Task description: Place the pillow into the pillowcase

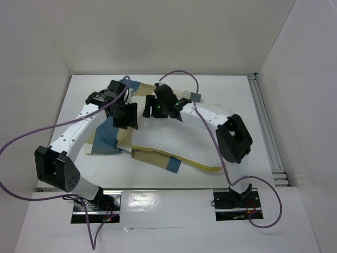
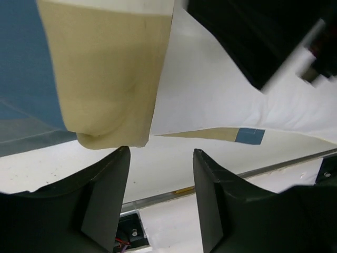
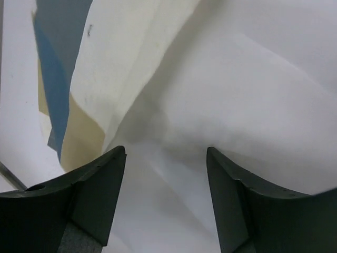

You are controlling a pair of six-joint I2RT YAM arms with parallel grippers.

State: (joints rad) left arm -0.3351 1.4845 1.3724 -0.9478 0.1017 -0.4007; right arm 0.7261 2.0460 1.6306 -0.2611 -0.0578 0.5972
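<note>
Here, soft white pillow [image 1: 174, 143], crumpled blue-tan pillowcase [image 1: 107, 138]

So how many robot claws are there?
2. The left gripper hangs over the pillowcase. The right gripper hangs just beside it, over the pillow. Both are open and hold nothing. None seem hidden.

Pillow [image 1: 168, 145] smooth white cloth; pillowcase [image 1: 105, 139] thin matt cloth, creased; left end effector [image 2: 160, 153] matt black plastic
</note>
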